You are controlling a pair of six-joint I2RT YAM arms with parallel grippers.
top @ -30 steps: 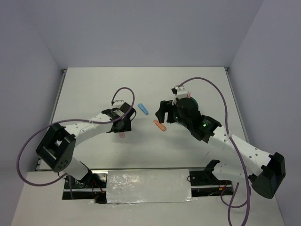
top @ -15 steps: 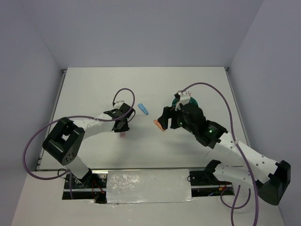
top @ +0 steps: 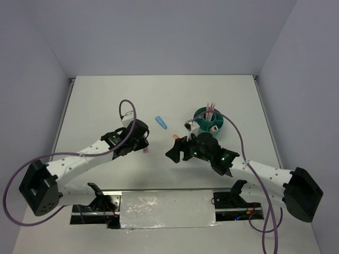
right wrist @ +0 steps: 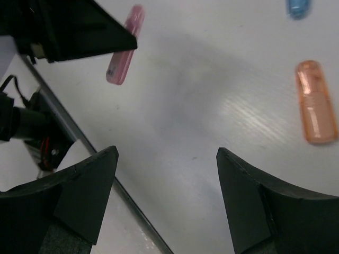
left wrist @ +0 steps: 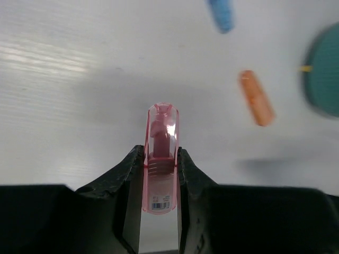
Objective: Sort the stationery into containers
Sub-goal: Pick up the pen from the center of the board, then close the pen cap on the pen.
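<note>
A clear pink oblong piece (left wrist: 161, 153) sits upright between my left gripper's (left wrist: 160, 154) jaws, which are shut on its sides; in the top view that gripper (top: 141, 143) is left of centre, with the pink piece (top: 144, 150) at its tip. On the table lie an orange piece (left wrist: 256, 98) and a blue piece (left wrist: 221, 15). The teal cup (top: 207, 120) stands at the right with pens (top: 211, 110) upright in it. My right gripper (right wrist: 167, 153) hangs open and empty over bare table; the orange piece (right wrist: 316, 101) lies to its right and the pink piece (right wrist: 126, 45) to its upper left.
The table's near edge (right wrist: 100, 169) runs just beside the right gripper's left finger, with cables and the arm bases below it. The two grippers are close together in the top view, and the right gripper (top: 174, 153) partly covers the orange piece (top: 175, 137).
My left gripper has shut on the pink piece. The right arm has swung from over the cup toward the near edge, uncovering the cup and its pens.
</note>
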